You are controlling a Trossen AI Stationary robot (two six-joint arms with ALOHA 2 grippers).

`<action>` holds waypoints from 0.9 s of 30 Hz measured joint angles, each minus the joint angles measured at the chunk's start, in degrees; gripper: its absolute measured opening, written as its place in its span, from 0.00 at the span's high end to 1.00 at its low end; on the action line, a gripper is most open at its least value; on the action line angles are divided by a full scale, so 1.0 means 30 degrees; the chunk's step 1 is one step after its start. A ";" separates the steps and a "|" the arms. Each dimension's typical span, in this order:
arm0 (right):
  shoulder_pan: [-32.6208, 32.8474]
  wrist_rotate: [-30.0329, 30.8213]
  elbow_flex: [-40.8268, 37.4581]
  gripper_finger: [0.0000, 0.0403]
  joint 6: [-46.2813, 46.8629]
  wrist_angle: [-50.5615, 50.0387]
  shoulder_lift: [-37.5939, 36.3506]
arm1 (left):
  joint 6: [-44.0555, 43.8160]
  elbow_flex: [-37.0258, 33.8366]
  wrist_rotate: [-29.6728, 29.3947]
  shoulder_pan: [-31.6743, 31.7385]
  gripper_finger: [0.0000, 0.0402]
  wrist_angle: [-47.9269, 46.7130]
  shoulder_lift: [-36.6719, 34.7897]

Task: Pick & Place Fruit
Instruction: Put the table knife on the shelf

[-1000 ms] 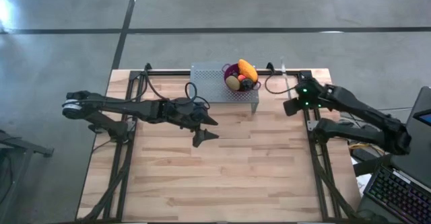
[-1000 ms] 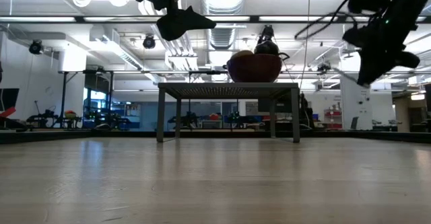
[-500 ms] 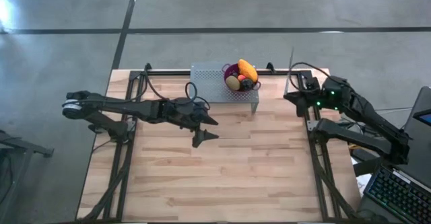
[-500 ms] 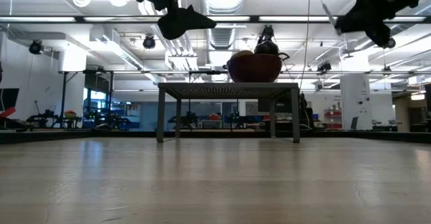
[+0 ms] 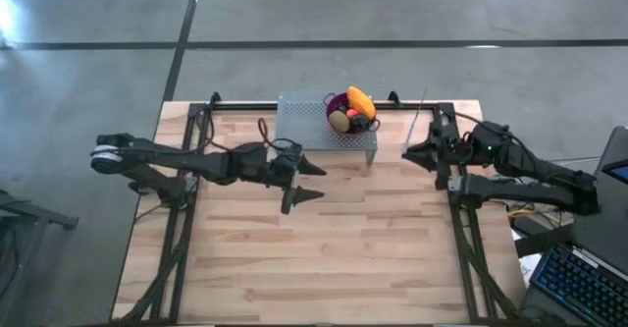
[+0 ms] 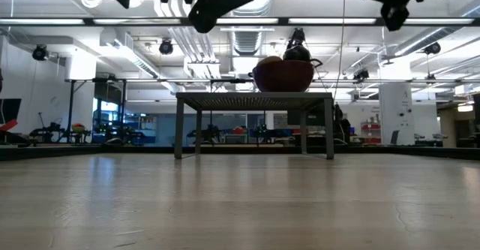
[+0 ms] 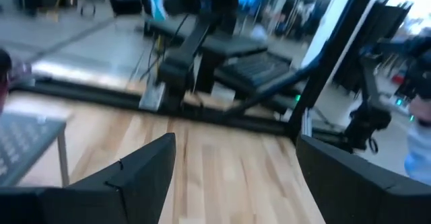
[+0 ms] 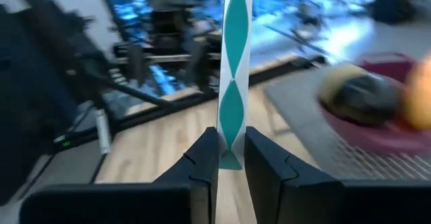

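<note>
Seemingly light, hard and slick, the fruit [image 5: 354, 111] sat piled in the bowl [image 5: 334, 104] at upper centre, best pinched across a middle; left gripper [image 5: 307, 182] gaped empty; right gripper [image 5: 416, 150] clamped a thin utensil [image 8: 235, 83].

Fruit [image 5: 354, 112] piled in purple bowl [image 5: 337, 101] atop perforated stand [image 5: 309, 121].

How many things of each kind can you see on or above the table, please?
Grippers: 2 (left gripper open, right gripper shut on the utensil)
Thin utensil: 1
Purple bowl: 1
Perforated grey stand: 1
Fruits that can be told apart: 4 (long orange fruit, brown-green oval, small red-orange round, dark round); more may be hidden
Total: 9
</note>
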 joint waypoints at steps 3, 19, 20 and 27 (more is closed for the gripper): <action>0.1486 0.0053 -0.0727 0.88 -0.0498 0.2271 0.0521 | 0.0249 -0.0976 0.0004 0.0000 0.22 0.2739 0.0000; 0.9669 0.7516 -0.1516 0.89 -0.3826 0.9590 0.7343 | 0.0905 -0.1924 0.0955 -0.0752 0.22 0.6665 0.0325; 1.0118 0.8023 -0.1163 0.89 -0.4040 0.9644 0.7876 | 0.1398 -0.1917 0.0648 -0.0863 0.22 0.7049 0.0500; 1.2107 1.1102 0.0902 0.87 -0.5316 0.9581 1.0894 | 0.2936 -0.0799 -0.1580 -0.1159 0.22 0.8285 0.2509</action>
